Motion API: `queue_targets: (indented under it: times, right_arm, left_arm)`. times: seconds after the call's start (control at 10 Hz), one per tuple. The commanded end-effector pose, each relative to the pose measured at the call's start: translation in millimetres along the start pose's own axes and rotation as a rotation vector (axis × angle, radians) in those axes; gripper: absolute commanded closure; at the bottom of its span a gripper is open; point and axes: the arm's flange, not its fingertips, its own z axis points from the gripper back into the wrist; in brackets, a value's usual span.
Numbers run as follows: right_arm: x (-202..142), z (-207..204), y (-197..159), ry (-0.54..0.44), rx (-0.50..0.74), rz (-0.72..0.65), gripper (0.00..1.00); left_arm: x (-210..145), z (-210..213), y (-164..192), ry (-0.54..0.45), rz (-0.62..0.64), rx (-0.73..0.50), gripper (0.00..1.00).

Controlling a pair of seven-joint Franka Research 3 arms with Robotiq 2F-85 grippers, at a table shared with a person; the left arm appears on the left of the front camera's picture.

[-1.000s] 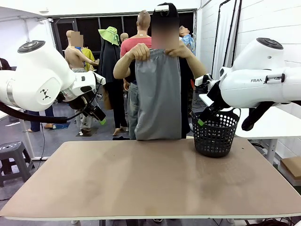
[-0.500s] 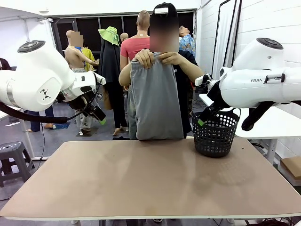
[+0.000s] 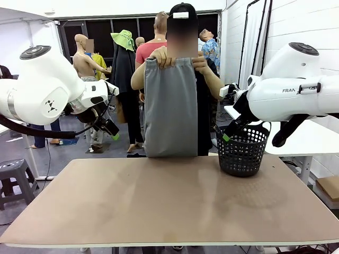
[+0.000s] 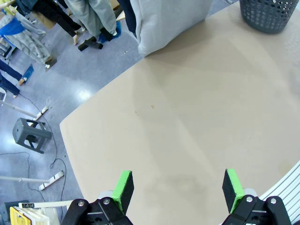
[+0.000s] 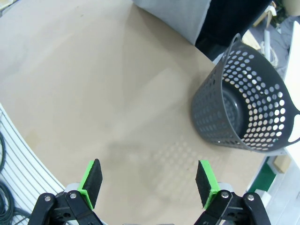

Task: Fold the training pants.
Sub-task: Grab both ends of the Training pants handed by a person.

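Both pincers hang wide open and empty: left gripper (image 4: 177, 185), right gripper (image 5: 149, 178), above the table (image 3: 169, 206). The training pants (image 3: 170, 108) dangle from the person's hands (image 3: 160, 57) at the far edge. No fold made yet, I'd say.

smooth grey cloth training pants (image 3: 170, 108)

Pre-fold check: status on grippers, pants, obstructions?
Left gripper open, right gripper open, both empty. Training pants held up by person's hands. Black basket on table, right side.
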Motion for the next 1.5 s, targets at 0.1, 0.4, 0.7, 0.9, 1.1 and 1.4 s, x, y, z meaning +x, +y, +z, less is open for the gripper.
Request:
queue_targets:
  times: [0.1, 0.4, 0.7, 0.9, 1.1, 1.4]
  right_arm:
    - [0.6, 0.1, -0.3, -0.005, -0.002, 0.001, 0.00]
    - [0.6, 0.1, -0.3, -0.005, -0.002, 0.001, 0.00]
    - [0.6, 0.1, -0.3, -0.005, -0.002, 0.001, 0.00]
    - [0.6, 0.1, -0.3, -0.005, -0.002, 0.001, 0.00]
    - [0.6, 0.1, -0.3, -0.005, -0.002, 0.001, 0.00]
    - [0.6, 0.1, -0.3, -0.005, -0.002, 0.001, 0.00]
  left_arm:
    - [0.3, 0.6, -0.7, -0.002, -0.001, -0.002, 0.00]
    - [0.3, 0.6, -0.7, -0.002, -0.001, -0.002, 0.00]
    - [0.3, 0.6, -0.7, -0.002, -0.001, -0.002, 0.00]
    - [0.3, 0.6, -0.7, -0.002, -0.001, -0.002, 0.00]
    - [0.3, 0.6, -0.7, -0.002, -0.001, -0.002, 0.00]
    - [0.3, 0.6, -0.7, -0.002, -0.001, -0.002, 0.00]
